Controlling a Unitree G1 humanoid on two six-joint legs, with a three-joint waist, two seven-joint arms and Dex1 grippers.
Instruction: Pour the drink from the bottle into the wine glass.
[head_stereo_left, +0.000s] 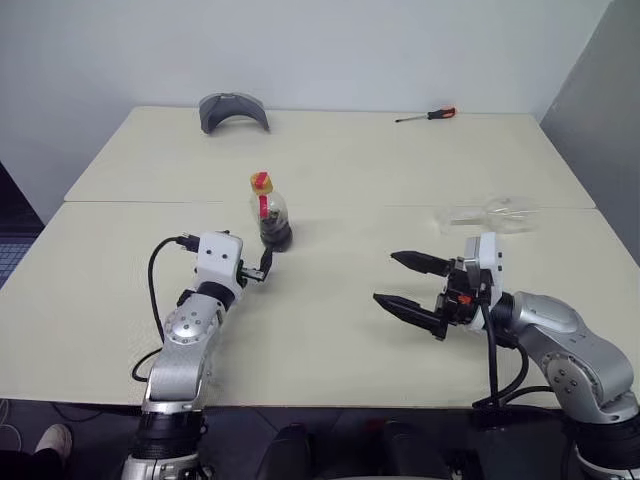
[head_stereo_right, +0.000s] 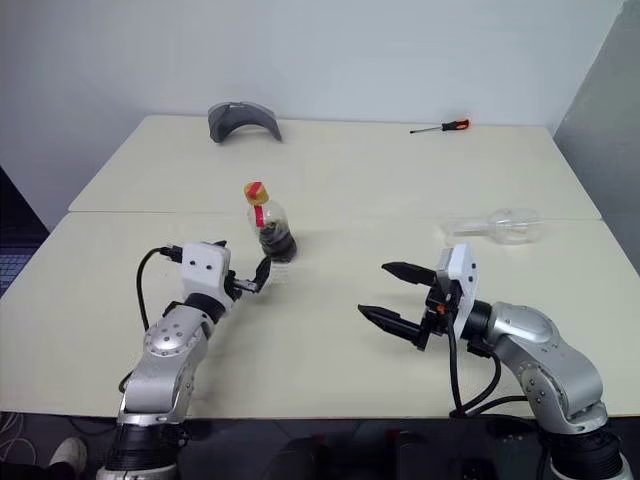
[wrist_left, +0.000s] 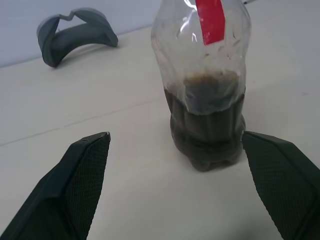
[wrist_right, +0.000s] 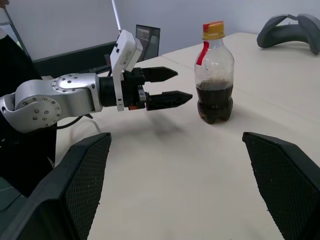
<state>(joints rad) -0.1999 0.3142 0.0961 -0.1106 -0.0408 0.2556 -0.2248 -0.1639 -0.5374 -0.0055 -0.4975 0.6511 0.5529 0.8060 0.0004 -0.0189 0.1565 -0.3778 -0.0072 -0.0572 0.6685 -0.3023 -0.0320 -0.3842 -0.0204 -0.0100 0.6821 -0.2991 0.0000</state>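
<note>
Bottle (head_stereo_left: 271, 215): upright on the counter (head_stereo_left: 330, 320), left of centre, cap still on; the drink (wrist_left: 207, 127) fills only its lower part.
Wine glass (head_stereo_left: 492, 217): I read it as lying on its side on the right part of the counter, well apart from the bottle; too faint for me to be sure of the stem's direction.
Left claw (head_stereo_left: 262, 268): spread wide, level, just on the near side of the bottle and not touching it; from the wrist the bottle sits toward one finger, not centred.
Right claw (head_stereo_left: 408, 284): spread wide, empty, hanging over the near right counter, pointing left.
Step in hand: I judge it to be the left claw's reach for the bottle.
How I would do it well: shift sideways until the body sits midway between the fingers (wrist_left: 75, 185), then ease forward and close on the ribbed lower body, where the drink gives weight.
Care: a finger nudging first could tip this light bottle.
Ahead: the cap must come off and the glass must stand upright, probably work for the right claw.
Bystanders: grey curved piece (head_stereo_left: 233, 110) and screwdriver (head_stereo_left: 428, 116) lie far off, out of my path.
</note>
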